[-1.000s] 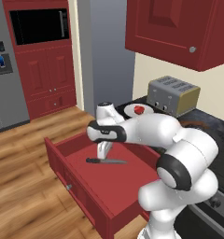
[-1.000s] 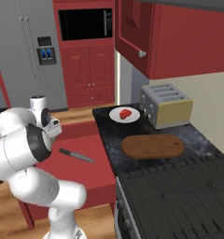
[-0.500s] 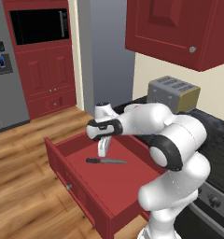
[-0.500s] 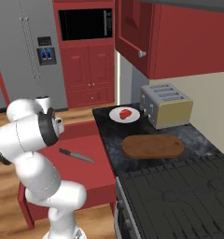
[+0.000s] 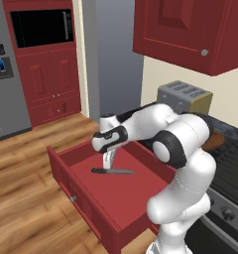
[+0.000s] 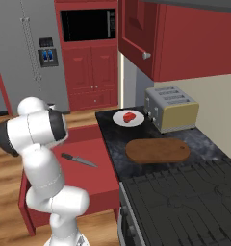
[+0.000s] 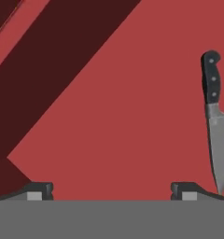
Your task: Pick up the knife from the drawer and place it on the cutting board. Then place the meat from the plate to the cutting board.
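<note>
The dark-red drawer stands pulled open, and the knife lies flat on its floor. My gripper hangs open well above the drawer floor, still some way from the knife's black handle. In the hand view the knife lies off to the right of my gripper, its blade tip near the right fingertip; nothing is between the fingers. On the counter, the meat rests on the white plate, and the cutting board lies bare in front of it. The knife also shows in the drawer.
A toaster stands behind the board against the wall. A stove top adjoins the counter in front of the board. Red wall cabinets hang overhead. The wooden floor lies around the drawer.
The gripper has sunk a little lower into the drawer, and the arm's elbow has swung over. The knife has not moved.
</note>
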Robot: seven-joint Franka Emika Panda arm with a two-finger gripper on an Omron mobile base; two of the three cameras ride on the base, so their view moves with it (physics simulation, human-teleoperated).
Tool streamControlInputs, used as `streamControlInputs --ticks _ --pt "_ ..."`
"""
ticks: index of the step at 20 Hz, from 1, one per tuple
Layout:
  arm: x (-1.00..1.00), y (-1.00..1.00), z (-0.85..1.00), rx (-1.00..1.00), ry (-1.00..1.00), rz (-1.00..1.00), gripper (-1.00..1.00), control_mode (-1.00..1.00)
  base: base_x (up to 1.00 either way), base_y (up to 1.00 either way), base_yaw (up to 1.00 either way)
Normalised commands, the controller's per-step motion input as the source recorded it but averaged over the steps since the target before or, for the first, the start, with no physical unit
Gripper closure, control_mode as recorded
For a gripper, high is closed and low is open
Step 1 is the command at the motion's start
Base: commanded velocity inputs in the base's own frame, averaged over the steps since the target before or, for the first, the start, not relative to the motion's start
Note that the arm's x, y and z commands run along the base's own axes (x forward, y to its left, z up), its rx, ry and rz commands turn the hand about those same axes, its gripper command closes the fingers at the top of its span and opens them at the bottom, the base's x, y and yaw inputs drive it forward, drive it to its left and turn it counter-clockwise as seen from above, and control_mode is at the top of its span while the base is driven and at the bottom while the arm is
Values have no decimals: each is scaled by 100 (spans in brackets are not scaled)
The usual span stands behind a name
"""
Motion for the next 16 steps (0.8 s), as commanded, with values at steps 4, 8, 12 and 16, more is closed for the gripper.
streamControlInputs --ticks 4,8,12,16 --pt "26 1 -40 1 -3 2 -100 -100 0 0 0" --pt "22 2 -44 0 -11 1 -100 -100 0 0 0" --pt "26 6 -40 0 -16 0 -100 -100 0 0 0" --pt "34 0 -29 0 -9 0 -100 -100 0 0 0"
